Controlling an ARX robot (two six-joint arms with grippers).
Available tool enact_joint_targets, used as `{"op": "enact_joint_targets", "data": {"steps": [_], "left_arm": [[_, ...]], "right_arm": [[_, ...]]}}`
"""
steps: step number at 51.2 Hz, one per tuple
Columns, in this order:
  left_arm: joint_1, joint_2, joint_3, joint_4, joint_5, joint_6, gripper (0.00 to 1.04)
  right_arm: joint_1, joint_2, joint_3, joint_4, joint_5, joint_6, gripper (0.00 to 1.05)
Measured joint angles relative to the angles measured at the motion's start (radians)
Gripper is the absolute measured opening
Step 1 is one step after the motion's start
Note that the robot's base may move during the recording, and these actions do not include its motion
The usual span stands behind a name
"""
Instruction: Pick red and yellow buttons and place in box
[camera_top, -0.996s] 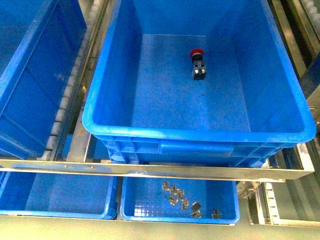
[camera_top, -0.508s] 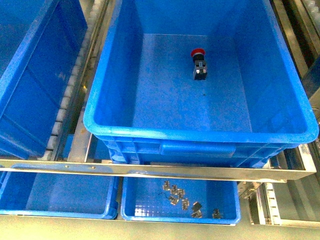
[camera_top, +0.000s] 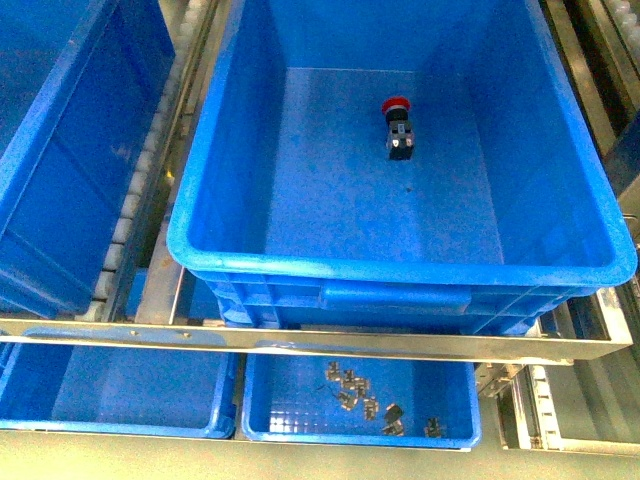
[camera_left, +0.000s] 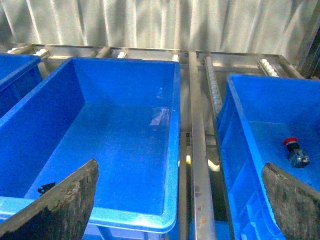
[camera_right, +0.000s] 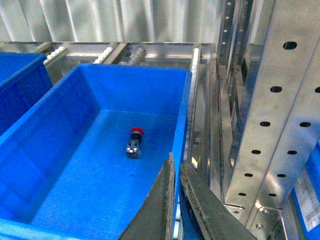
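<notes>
The red mushroom-capped push-button (camera_top: 398, 128) lies on its side on the floor of the large deep blue plastic crate (camera_top: 400, 268), nearer its far wall. The left pincer (camera_left: 179, 165) is spread wide, released and empty. The right pincer (camera_right: 177, 162) is clenched on nothing, by the crate's rim.

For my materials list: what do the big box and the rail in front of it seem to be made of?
Box: likely moulded plastic; uniform blue, soft sheen, thick rounded rim. Rail: probably bare metal; silvery, flat and reflective.

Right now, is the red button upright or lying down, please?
Lying down: the red button rests lengthwise on the box floor, red cap and dark body both visible.
</notes>
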Motion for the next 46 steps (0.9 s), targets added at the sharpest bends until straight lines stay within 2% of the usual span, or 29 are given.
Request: {"op": "enact_joint_targets", "data": {"steps": [20, 46], "left_arm": [[0.000, 0.000, 0.000, 0.000, 0.000, 0.000, 0.97], [0.000, 0.000, 0.000, 0.000, 0.000, 0.000, 0.97]], "right_arm": [[0.000, -0.224, 0.000, -0.212, 0.000, 0.000, 0.04], [0.000, -0.401, -0.001, -0.386, 0.000, 0.000, 0.04]]}}
